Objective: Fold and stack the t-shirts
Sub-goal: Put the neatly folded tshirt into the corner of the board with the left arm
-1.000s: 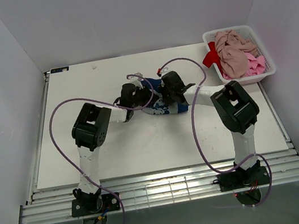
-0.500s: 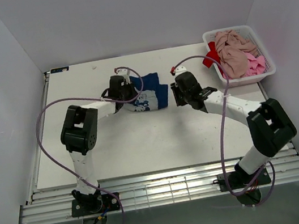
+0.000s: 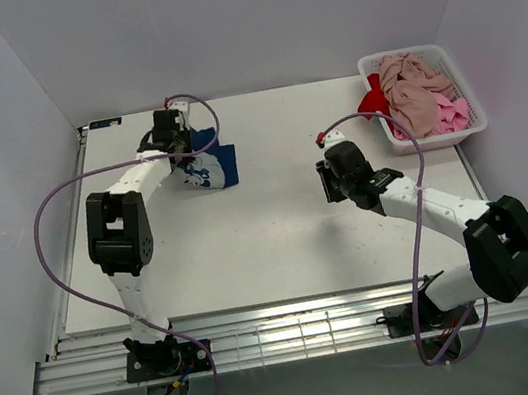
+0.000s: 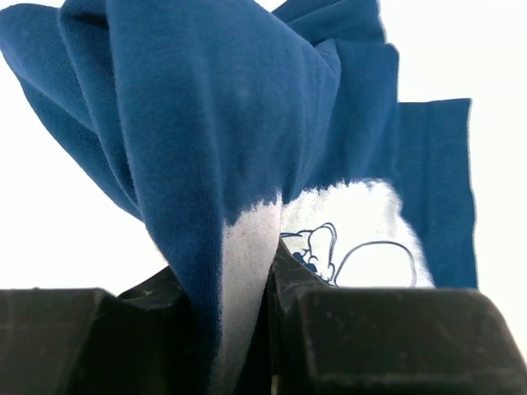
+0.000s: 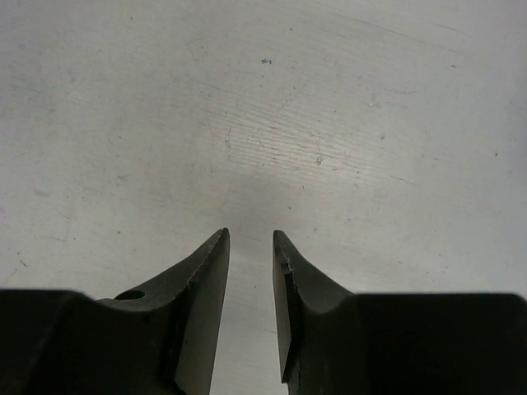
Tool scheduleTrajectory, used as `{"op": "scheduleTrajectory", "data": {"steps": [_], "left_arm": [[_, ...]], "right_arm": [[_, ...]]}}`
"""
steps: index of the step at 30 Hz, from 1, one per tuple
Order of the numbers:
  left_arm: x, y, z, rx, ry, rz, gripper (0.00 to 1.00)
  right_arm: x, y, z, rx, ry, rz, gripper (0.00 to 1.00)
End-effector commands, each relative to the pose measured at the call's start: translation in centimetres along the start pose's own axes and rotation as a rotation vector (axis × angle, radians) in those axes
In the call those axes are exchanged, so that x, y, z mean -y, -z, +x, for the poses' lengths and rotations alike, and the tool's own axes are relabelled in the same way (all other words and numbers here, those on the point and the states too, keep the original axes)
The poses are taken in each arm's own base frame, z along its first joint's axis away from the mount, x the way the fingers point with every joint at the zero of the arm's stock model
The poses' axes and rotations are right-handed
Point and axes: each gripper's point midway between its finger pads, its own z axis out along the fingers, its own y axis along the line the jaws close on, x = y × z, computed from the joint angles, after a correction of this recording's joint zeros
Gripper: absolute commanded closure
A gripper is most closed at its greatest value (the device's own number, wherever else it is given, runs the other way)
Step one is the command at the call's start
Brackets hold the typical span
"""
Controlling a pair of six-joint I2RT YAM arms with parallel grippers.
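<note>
The soft navy blue t-shirt (image 4: 222,123) with a white printed graphic is in the left gripper (image 4: 247,329). In the left wrist view, a thick bunch of the cloth goes down between the two black fingers (image 4: 140,329), and the fingers press on it from both sides. Above the fingers the cloth spreads out in folds, and the white print shows just beside the right one. In the top view this t-shirt (image 3: 211,169) is at the far left part of the white table (image 3: 272,247). It hangs as a folded packet from the left gripper, and its lower part touches the table or is very near it; I cannot tell which.

The right gripper (image 5: 251,247) is well apart from that t-shirt, near the middle right of the table. Its fingers (image 5: 206,280) stand a little apart with a narrow gap. Nothing is between them; only the bare table surface shows under them.

At the far right corner stands a white slotted plastic basket (image 3: 434,141). In it lie a dusty pink-beige t-shirt (image 3: 409,92), a bright pink t-shirt (image 3: 451,115) and a red t-shirt (image 3: 370,101), which hangs over the left rim. All three are crumpled.
</note>
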Motion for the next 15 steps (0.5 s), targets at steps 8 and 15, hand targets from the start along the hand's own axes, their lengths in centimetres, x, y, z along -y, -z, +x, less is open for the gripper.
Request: {"op": "scheduleTrajectory", "data": {"steps": [8, 15], "left_arm": [[-12.2, 1.1, -2.2, -0.050, -0.053, -0.212, 1.00], [-16.9, 0.5, -1.2, -0.093, -0.056, -0.283, 1.00]], "right_arm": [[-1.6, 0.3, 0.3, 0.020, -0.016, -0.093, 0.66], [-2.1, 0.3, 0.3, 0.015, -0.010, -0.115, 0.66]]}}
